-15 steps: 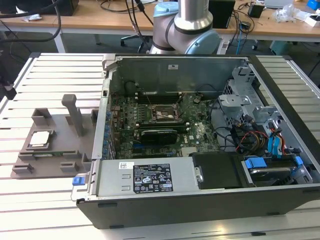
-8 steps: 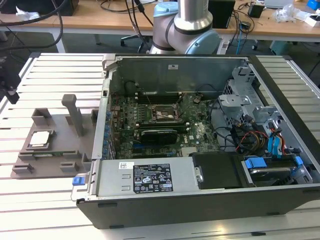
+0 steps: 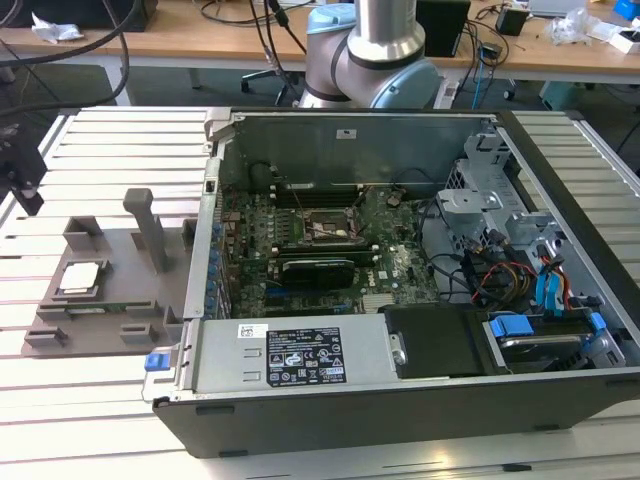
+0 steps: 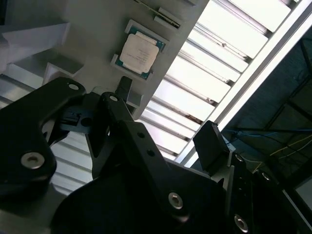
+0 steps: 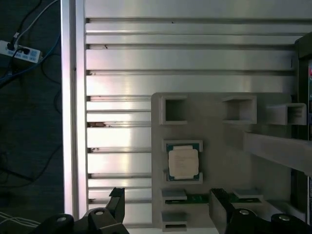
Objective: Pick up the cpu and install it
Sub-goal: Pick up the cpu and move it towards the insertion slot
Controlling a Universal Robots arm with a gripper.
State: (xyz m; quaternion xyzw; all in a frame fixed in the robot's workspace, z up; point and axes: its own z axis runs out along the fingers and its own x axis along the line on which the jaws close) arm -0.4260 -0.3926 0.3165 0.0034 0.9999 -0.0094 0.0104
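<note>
Looking at the cpu (image 3: 80,277) first, I see it lying flat, metal top up, in a shallow square seat on the grey tray (image 3: 125,312). In both wrist views it sits the same way (image 4: 139,53) (image 5: 184,162), green rim showing around the metal top and nothing touching it.

The jaws are wide open and hold nothing. In the second wrist view the two black fingers (image 4: 210,141) stand well apart with only bare slats between them, and the cpu lies beyond their tips. In the exterior view I find the jaws at the far left edge, hanging above the slatted surface (image 3: 110,135), clear of the tray and apart from the cpu.

On the tray, several raised blocks ring the cpu, and an upright post (image 3: 150,228) stands on the side toward the exterior view's right. In the first wrist view the tray (image 5: 219,131) shows two hollow square blocks beside the cpu's seat.

Just beside the tray, to the exterior view's right, the case (image 3: 300,420) lies open on the same surface. Inside it I see the green board with the black socket (image 3: 325,228) near its middle, well apart from the cpu. The arm's base (image 3: 375,50) rises behind the case.
</note>
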